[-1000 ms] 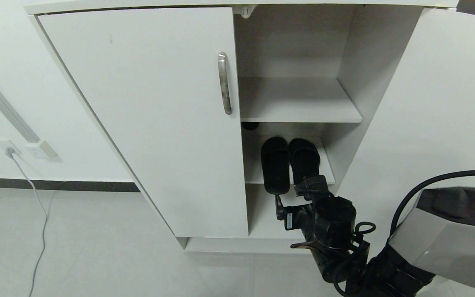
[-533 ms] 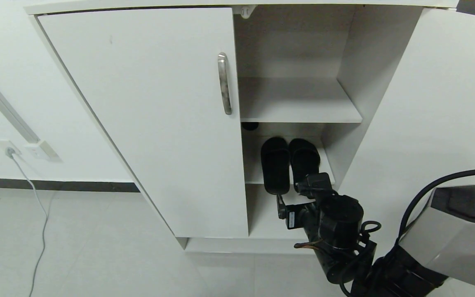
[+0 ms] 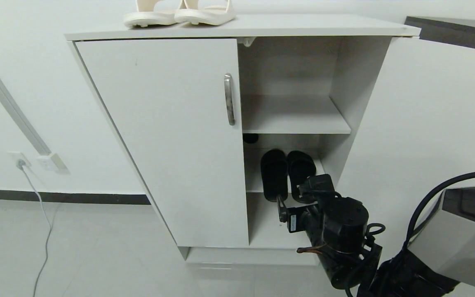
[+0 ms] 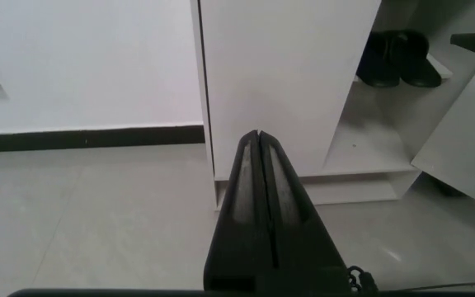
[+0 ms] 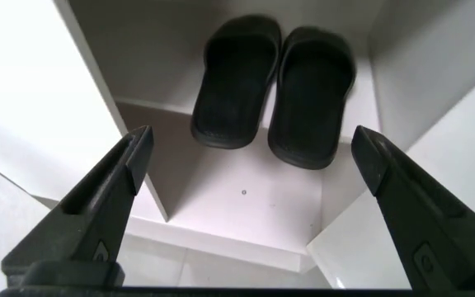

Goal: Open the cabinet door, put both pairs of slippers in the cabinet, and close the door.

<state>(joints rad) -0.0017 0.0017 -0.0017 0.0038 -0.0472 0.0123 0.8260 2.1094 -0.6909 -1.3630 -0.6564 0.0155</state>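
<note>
Cable [image 3: 43,231] is trailing from a wall socket [image 3: 19,160] down to the tiled floor [image 3: 97,255], at about eight o'clock from the cabinet [image 3: 241,31]. In the left wrist view, the left gripper [image 4: 259,140] is hanging above that floor, short of the cabinet's base. Its two fingers [image 4: 242,190] are pressing flat together and holding nothing.

At twelve o'clock on the cabinet, the white slippers [image 3: 179,14] are sitting side by side on the top panel, toward its left end, outside the cabinet. Below them the left door [image 3: 163,140] is standing shut, with its metal handle [image 3: 229,99] running upright along the right edge.

At three o'clock from the handle, the right half is standing open, and the upper shelf [image 3: 295,119] is sitting level with the handle's lower end. Beneath it, the black slippers [image 3: 287,171] are lying side by side on the middle shelf [image 3: 254,175], touching each other, their near ends overhanging the front edge. A small dark object [image 3: 250,138] is sitting at eleven o'clock from them, at the shelf's back; what it is cannot be told.

The right gripper [image 3: 299,198] is hovering at six o'clock from the black slippers, just in front of the shelf edge and apart from them. Its fingers [image 5: 105,198] are spreading wide with nothing between them. At three o'clock the right door [image 3: 427,123] is standing swung open.
</note>
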